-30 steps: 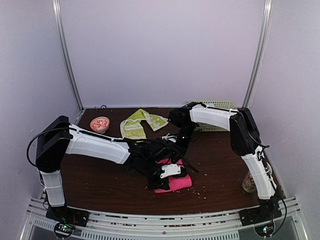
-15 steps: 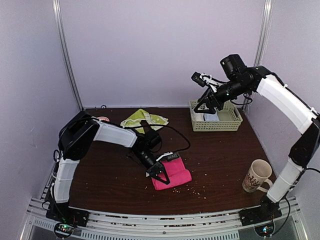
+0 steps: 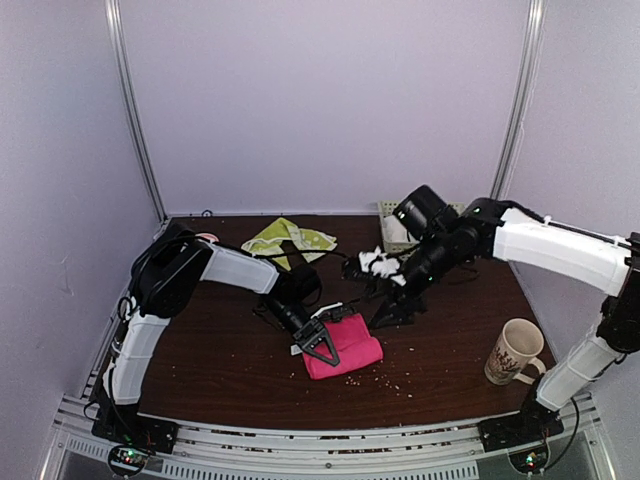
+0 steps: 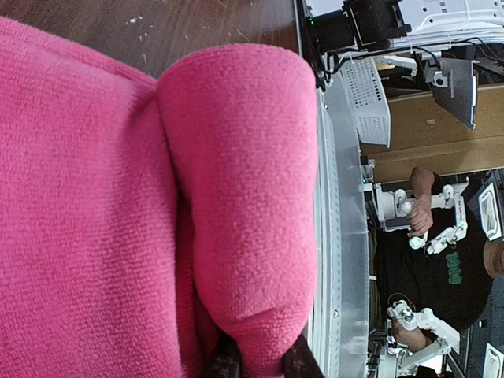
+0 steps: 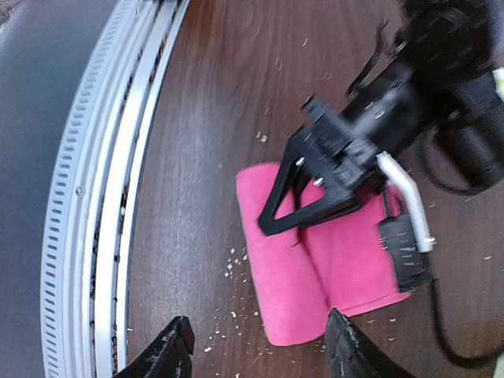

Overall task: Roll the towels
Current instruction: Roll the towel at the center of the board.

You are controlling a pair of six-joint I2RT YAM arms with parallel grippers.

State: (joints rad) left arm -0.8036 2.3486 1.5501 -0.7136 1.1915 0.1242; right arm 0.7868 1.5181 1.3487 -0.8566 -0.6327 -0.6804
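The pink towel point(image 3: 352, 352) lies folded into a thick roll near the table's front middle. My left gripper point(image 3: 322, 345) is shut on its rolled edge. In the left wrist view the pink roll point(image 4: 244, 181) is in the middle of the frame, with both dark fingertips point(image 4: 223, 364) pinching its lower end. My right gripper point(image 5: 260, 346) hovers open just beside the pink towel point(image 5: 315, 272), nothing between its fingers; from above the right gripper point(image 3: 392, 310) hangs over the towel's far right corner. The yellow-green towel point(image 3: 288, 240) lies crumpled and flat at the back.
A cream mug point(image 3: 513, 351) stands at the front right. A basket point(image 3: 393, 231) at the back is mostly hidden behind the right arm. Crumbs point(image 5: 236, 264) dot the wood beside the towel. The metal front rail point(image 5: 94, 236) runs close by.
The right arm swung up over the basket, then came back down beside the pink towel with its jaws wider. The left gripper has kept hold of the towel's roll.
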